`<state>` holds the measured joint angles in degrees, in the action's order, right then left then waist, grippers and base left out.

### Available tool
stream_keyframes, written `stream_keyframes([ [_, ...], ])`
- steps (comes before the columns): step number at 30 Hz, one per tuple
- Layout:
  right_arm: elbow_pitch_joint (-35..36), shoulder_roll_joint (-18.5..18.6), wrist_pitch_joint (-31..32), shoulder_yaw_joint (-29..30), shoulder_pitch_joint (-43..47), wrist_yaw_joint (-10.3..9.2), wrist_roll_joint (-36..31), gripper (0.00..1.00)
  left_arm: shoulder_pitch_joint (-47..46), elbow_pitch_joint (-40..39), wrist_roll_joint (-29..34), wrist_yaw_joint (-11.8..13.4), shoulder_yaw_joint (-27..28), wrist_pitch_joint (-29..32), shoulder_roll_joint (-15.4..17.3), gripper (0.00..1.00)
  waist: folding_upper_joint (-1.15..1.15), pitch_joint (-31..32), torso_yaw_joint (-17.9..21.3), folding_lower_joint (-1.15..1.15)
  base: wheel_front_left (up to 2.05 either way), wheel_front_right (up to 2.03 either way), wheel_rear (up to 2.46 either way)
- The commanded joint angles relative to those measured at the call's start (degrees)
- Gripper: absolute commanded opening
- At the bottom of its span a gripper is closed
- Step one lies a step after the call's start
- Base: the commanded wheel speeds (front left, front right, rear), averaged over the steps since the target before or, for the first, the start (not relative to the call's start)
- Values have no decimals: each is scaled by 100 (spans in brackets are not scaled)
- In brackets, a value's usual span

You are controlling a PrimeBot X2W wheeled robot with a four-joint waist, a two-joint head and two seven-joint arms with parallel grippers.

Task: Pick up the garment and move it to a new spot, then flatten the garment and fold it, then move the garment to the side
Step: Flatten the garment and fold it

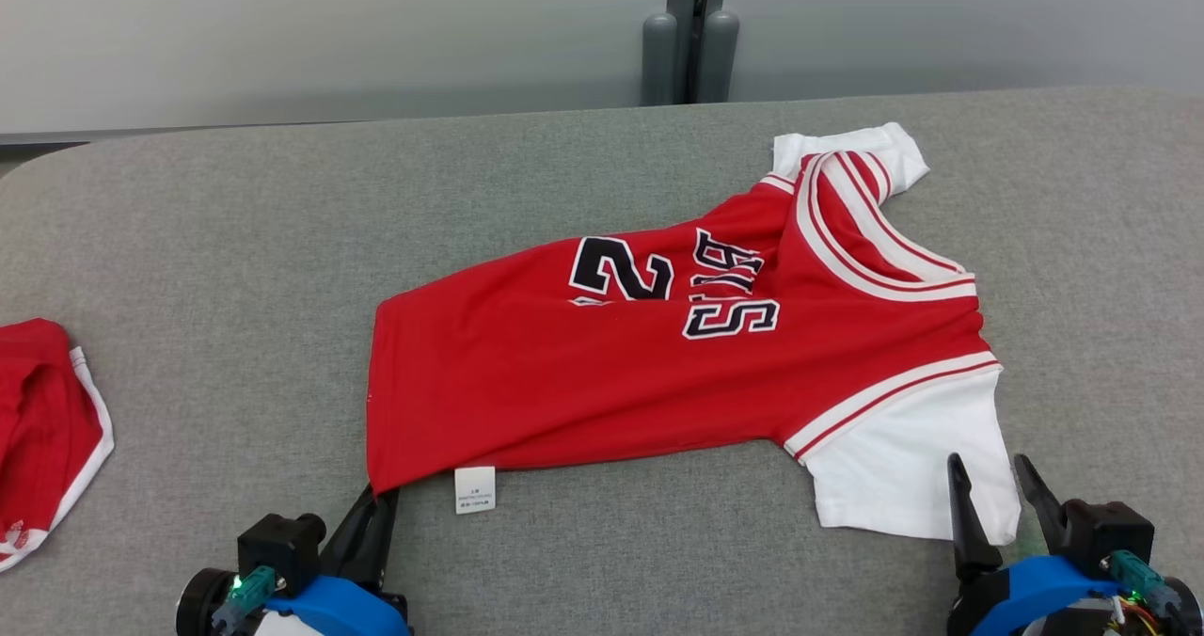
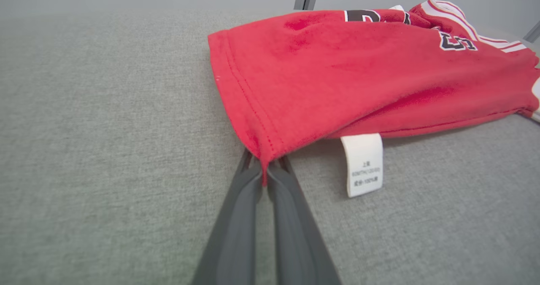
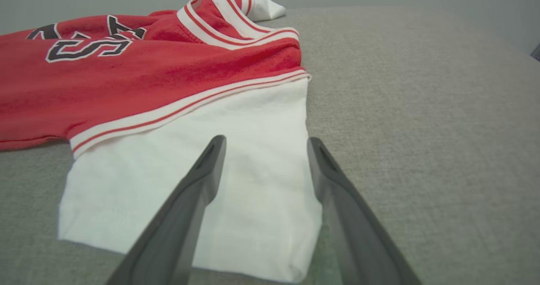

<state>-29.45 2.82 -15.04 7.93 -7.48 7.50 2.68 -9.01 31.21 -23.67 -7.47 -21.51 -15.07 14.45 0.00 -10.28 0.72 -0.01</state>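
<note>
Note garment point(image 1: 658, 363) spread at middle of table point(image 1: 235, 241), hem corner point(image 2: 263, 150) pinched in left gripper point(image 2: 265, 171), right gripper point(image 3: 265, 141) splayed wide over white sleeve point(image 1: 903, 476), empty. Expect bunching or slip-out if lifted by that thin pinch alone.

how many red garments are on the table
2: the jersey lies mid-table; a second red garment sits at the head view's left edge, partly cut off.
</note>
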Motion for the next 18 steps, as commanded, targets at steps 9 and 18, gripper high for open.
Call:
stream_keyframes([
  [9, -905, 9, 29, 120, 92, -2, -194, 100, 163, -68, 77, -3, -5, -14, 21, 0, 0, 1, -133, 1, 0, 0, 0],
  [18, -733, -10, 25, -265, 337, 0, 325, 0, 283, -136, 169, -3, -48, -14, -42, 0, 0, 291, -42, 1, 0, 0, 0],
])
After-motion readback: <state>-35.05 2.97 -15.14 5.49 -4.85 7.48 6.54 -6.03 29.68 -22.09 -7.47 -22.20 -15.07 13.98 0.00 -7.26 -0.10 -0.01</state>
